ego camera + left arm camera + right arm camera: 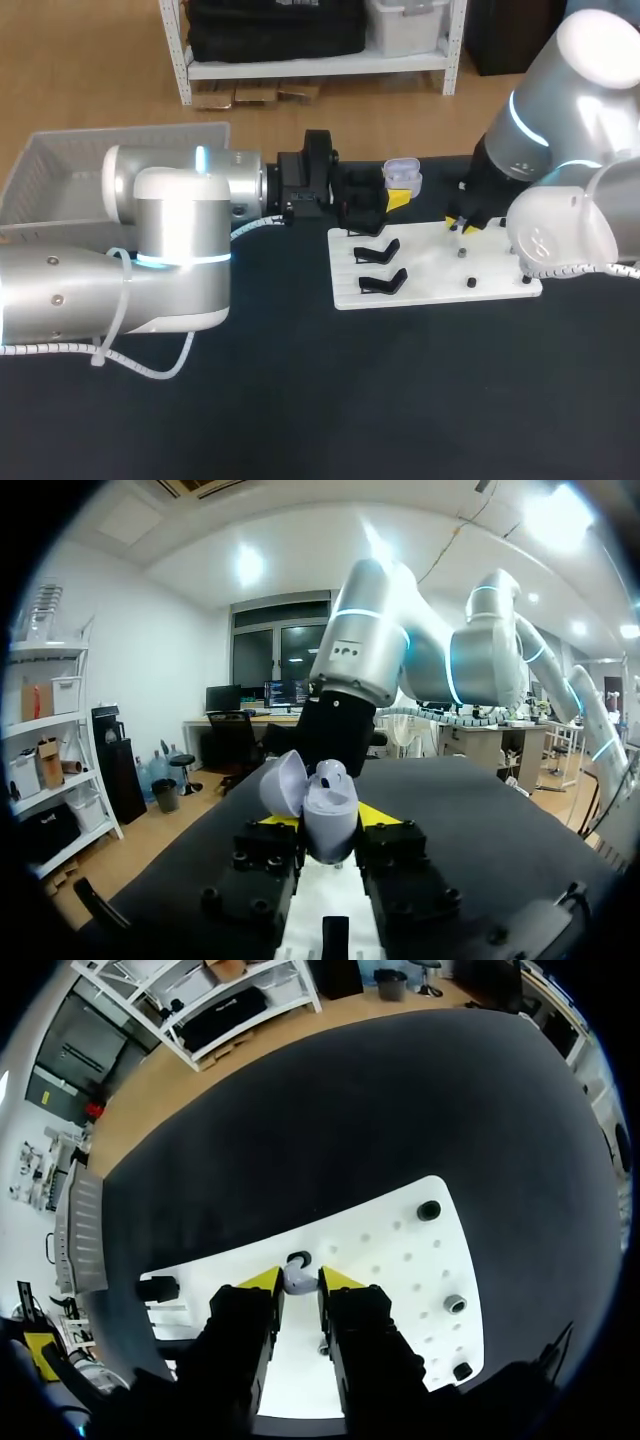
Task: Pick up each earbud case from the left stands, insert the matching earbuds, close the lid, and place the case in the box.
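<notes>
A lavender earbud case (330, 815) with its lid swung open sits upright between my left gripper's (330, 825) yellow tips, which are shut on it. The head view shows this case (403, 176) held above the back edge of the white board (440, 272). My right gripper (465, 223) points down at the board's right half. In the right wrist view a small pale earbud (297, 1279) lies between the right gripper's (299, 1281) fingers, both tips closing on it, just by a black socket (298, 1258).
Three black case stands (380, 268) occupy the board's left part. Small black pegs (469, 284) dot its right part, with further pegs (455, 1304) beside the right gripper. A white basket (60, 175) stands at the back left.
</notes>
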